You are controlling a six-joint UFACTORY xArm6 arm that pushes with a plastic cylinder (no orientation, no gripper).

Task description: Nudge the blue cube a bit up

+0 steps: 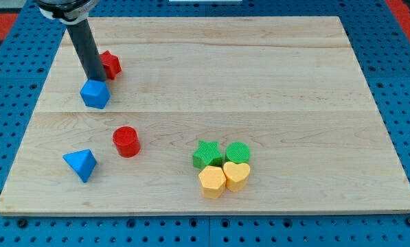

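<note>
The blue cube (95, 94) sits on the wooden board (259, 75) at the view's upper left. My tip (94, 79) stands right at the cube's top edge, touching or almost touching it, with the dark rod rising up and to the left. A red star-shaped block (110, 64) lies just to the right of the rod, partly hidden behind it.
A red cylinder (126, 142) and a blue triangular block (80, 164) lie at the lower left. A cluster sits at the lower middle: a green star (206, 154), a green cylinder (237, 151), a yellow hexagon-like block (211, 181) and a yellow heart (236, 175).
</note>
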